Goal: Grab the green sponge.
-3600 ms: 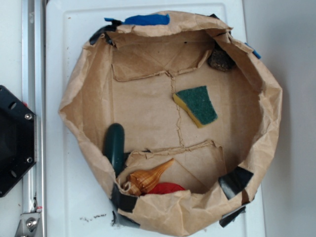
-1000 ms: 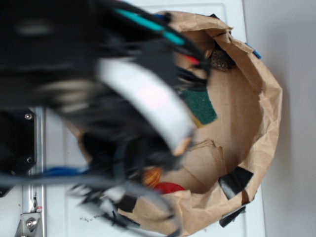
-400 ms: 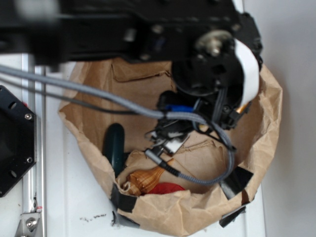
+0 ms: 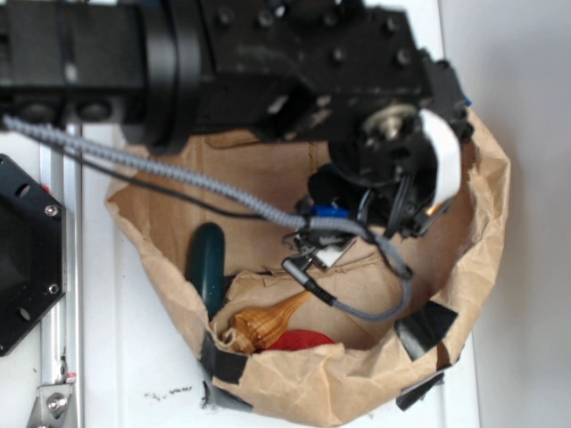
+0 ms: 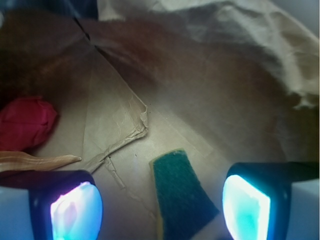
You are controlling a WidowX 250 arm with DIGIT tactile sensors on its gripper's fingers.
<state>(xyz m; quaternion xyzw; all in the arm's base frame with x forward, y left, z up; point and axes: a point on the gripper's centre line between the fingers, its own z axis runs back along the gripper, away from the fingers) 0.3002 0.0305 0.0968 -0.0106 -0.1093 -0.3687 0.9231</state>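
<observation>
Open pincer (image 5: pixel 162 200) hangs inside the paper bag (image 4: pixel 482 178), its pads straddling the green sponge (image 5: pixel 181 192) flat on the bag floor; centring over the sponge before dropping and closing should seat both pads squarely.

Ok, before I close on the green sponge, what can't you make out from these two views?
- Exterior view: the green sponge is hidden under the arm.
- Wrist view: the sponge's near end is cut off by the bottom edge.
- Wrist view: the pincer pads glow; their height above the paper bag floor is unclear.
</observation>
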